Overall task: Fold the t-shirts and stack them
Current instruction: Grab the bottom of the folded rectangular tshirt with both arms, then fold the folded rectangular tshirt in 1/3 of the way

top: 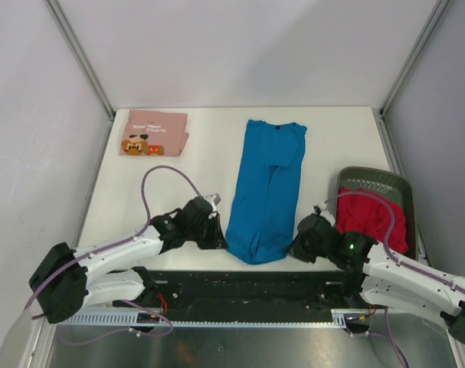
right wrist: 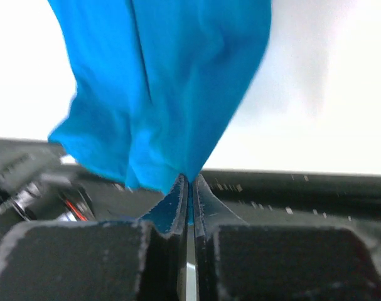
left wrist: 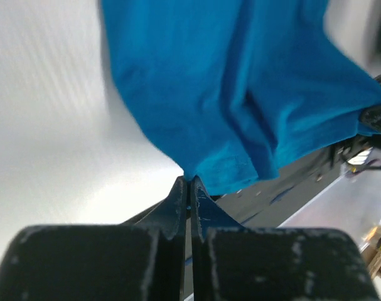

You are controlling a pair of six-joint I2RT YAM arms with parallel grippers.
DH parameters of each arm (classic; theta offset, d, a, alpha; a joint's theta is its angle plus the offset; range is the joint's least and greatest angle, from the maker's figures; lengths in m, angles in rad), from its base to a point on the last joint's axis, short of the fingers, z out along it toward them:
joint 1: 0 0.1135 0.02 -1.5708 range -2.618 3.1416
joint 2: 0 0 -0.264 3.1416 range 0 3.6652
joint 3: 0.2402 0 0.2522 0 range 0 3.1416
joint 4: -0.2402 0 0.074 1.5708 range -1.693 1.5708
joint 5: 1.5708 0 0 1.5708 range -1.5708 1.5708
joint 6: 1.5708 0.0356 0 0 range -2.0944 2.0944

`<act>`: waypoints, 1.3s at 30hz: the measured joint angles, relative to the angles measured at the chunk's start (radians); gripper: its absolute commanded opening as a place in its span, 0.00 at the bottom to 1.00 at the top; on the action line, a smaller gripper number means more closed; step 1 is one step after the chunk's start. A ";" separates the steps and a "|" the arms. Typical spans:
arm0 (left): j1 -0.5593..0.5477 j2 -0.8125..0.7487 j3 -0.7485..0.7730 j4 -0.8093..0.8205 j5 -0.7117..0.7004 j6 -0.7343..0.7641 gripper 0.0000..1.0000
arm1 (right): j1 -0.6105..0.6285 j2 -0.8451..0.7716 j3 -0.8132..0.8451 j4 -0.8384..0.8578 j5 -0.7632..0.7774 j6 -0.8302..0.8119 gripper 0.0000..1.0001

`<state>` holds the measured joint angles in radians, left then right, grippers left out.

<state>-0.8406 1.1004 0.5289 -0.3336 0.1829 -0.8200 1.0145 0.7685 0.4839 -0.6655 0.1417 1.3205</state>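
A bright blue t-shirt [top: 266,188] lies folded into a long strip down the middle of the table, collar at the far end. My left gripper [top: 219,239] is shut on its near left hem corner [left wrist: 196,172]. My right gripper [top: 295,249] is shut on the near right hem corner [right wrist: 177,169]. Both corners are lifted slightly at the near edge. A red t-shirt [top: 372,218] lies bunched in the dark grey basket [top: 374,179] on the right. The folded pink t-shirt [top: 154,133] with cartoon print lies at the far left.
The black base rail [top: 247,287] of the arms runs along the near edge, just under the blue hem. White walls and metal frame posts [top: 79,57] enclose the table on the left, back and right.
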 measured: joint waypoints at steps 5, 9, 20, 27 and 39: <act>0.061 0.150 0.224 -0.012 -0.024 0.020 0.00 | -0.282 0.137 0.130 0.034 -0.021 -0.180 0.00; 0.114 0.330 0.431 -0.003 -0.056 0.050 0.00 | -0.442 0.334 0.214 0.102 -0.034 -0.311 0.00; 0.263 0.782 0.853 0.021 -0.083 0.121 0.00 | -0.662 0.799 0.484 0.344 -0.082 -0.505 0.00; 0.298 0.893 0.930 0.011 -0.070 0.144 0.00 | -0.718 0.906 0.544 0.404 -0.118 -0.537 0.00; 0.318 0.945 1.028 0.010 -0.059 0.148 0.00 | -0.785 0.946 0.582 0.453 -0.174 -0.558 0.00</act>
<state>-0.5228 2.0453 1.5566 -0.3237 0.1242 -0.6720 0.2295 1.7142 1.0660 -0.2127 -0.0322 0.7624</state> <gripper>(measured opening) 0.011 0.040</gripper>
